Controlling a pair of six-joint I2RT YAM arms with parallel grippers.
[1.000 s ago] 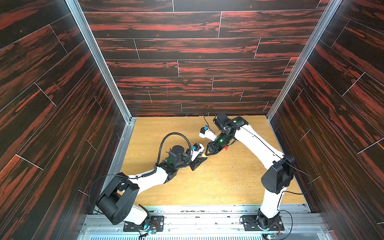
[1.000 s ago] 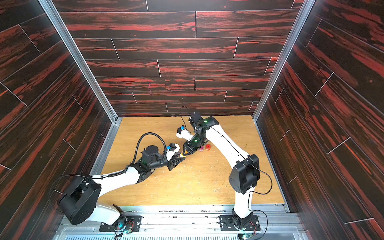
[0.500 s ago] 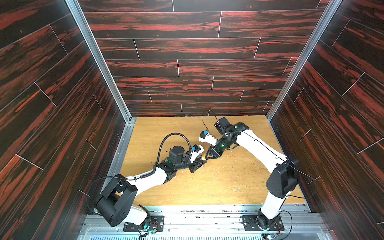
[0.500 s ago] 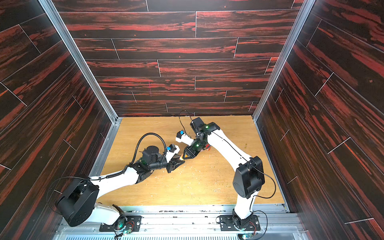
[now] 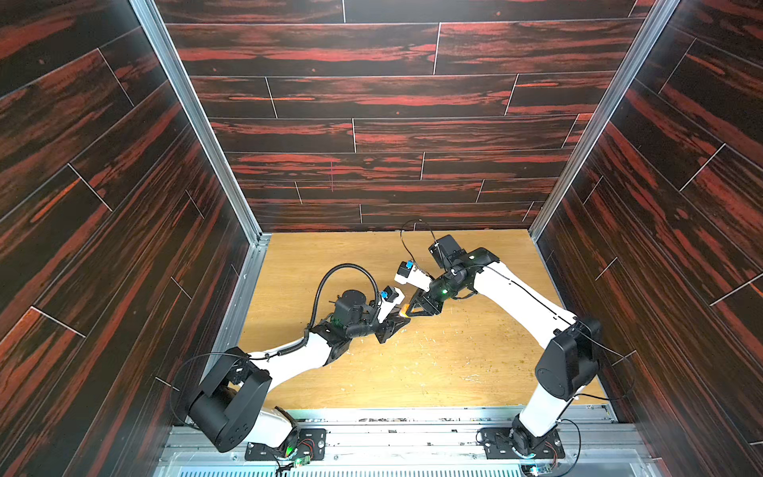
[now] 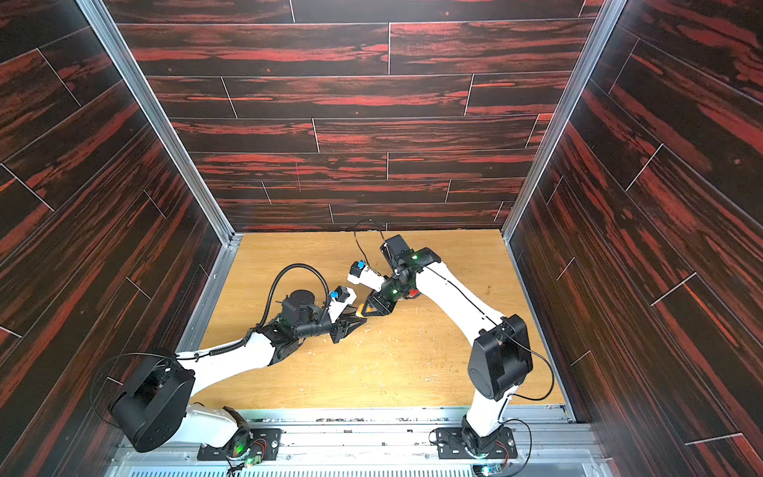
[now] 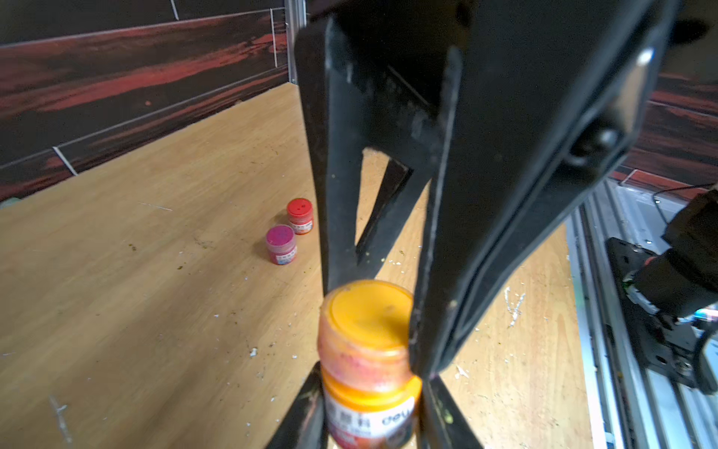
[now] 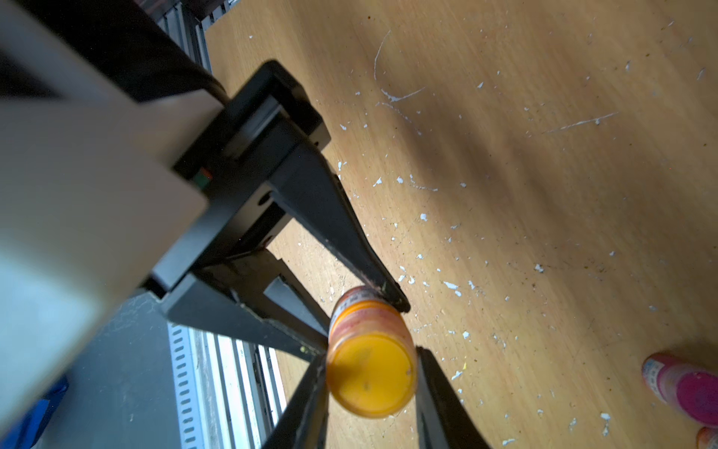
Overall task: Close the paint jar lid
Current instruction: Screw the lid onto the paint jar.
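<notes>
Dark red-streaked plank walls; scuffed light wood floor; aluminium posts.

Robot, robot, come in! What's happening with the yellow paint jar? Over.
Left gripper shut on yellow paint jar. Right gripper shut on its lid. Red jar and pink jar stand apart, nothing in the way.

Wears white links between black joints; trails a ribbed black hose; glows green at wrists.

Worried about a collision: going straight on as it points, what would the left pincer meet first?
Probably the right pincer, directly ahead, shut on the lid of the yellow jar the left pincer holds.
</notes>
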